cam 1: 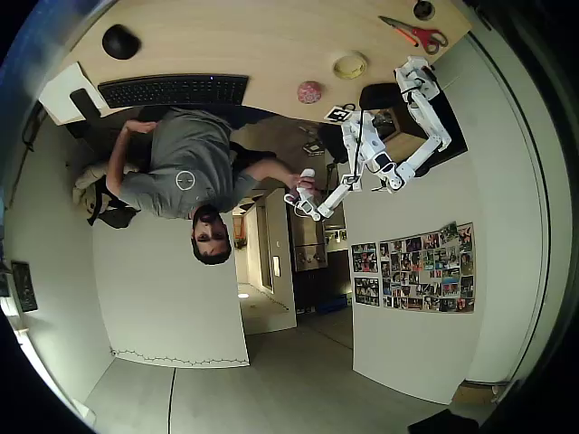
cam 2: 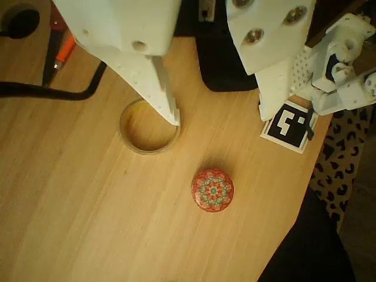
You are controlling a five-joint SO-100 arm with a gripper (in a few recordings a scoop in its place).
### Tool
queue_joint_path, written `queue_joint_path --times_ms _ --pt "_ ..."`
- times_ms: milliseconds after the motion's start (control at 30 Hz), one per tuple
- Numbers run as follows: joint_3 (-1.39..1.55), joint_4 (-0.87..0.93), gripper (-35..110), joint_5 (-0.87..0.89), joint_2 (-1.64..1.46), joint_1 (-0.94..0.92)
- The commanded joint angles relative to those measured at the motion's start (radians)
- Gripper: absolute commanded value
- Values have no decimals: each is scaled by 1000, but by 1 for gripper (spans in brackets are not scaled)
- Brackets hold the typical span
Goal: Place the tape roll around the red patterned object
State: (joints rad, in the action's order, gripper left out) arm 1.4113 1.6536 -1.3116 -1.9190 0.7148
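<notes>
The tape roll [cam 2: 148,126], a pale yellow ring, lies flat on the wooden table [cam 2: 70,205]. The red patterned object [cam 2: 212,190], a small dome with a flower-like pattern, rests a short way down and to the right of it, apart from the ring. My white gripper [cam 2: 220,117] hangs open above them with nothing held, and its left fingertip [cam 2: 170,111] overlaps the ring's right rim in the picture. In the overhead view the tape roll [cam 1: 349,65] and the red object [cam 1: 309,91] sit near the table's edge, and the gripper [cam 1: 407,74] is lower in the picture.
Red-handled scissors [cam 1: 416,34] lie beyond the tape, with a black cable [cam 2: 53,91] nearby. A black-and-white marker tag [cam 2: 289,125] sits at the table edge. A black mouse [cam 1: 119,41] and keyboard [cam 1: 172,89] are far left. A person [cam 1: 181,176] sits beside the table.
</notes>
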Motion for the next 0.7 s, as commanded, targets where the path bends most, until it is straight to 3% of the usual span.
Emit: queue_joint_path --times_ms 0,367,667 --pt "-341 -213 37 -67 506 61" --pt "-287 -213 37 -41 495 38" --pt "137 -278 39 198 367 0"
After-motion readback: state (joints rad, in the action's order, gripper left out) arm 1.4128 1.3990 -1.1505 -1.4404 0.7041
